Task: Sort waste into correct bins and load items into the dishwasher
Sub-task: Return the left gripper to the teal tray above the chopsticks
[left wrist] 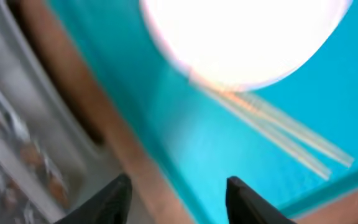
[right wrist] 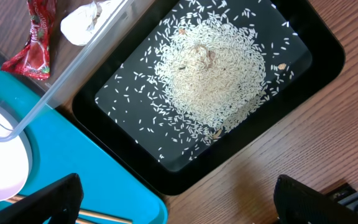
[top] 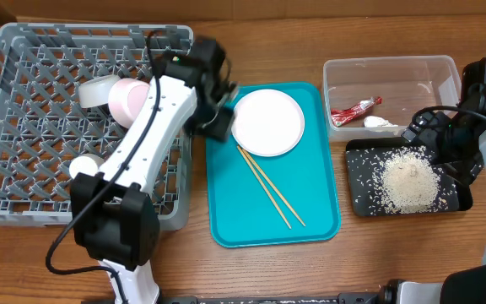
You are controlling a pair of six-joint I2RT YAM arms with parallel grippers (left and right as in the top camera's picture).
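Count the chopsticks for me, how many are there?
2. Both chopsticks lie on the teal tray, just below the white plate. They nearly meet at the plate end and spread apart toward the tray's lower right corner. None seem hidden.

Legible text, labels, brands, numbers, signs: none.

Wrapper (right wrist: 35, 38), red and white, in the clear tub (right wrist: 73, 81): faint printed marks on its surface, too small and crinkled to read in the right wrist view, and a mere speck in the overhead view.

Left wrist view: blurred throughout, so nothing can be read there.
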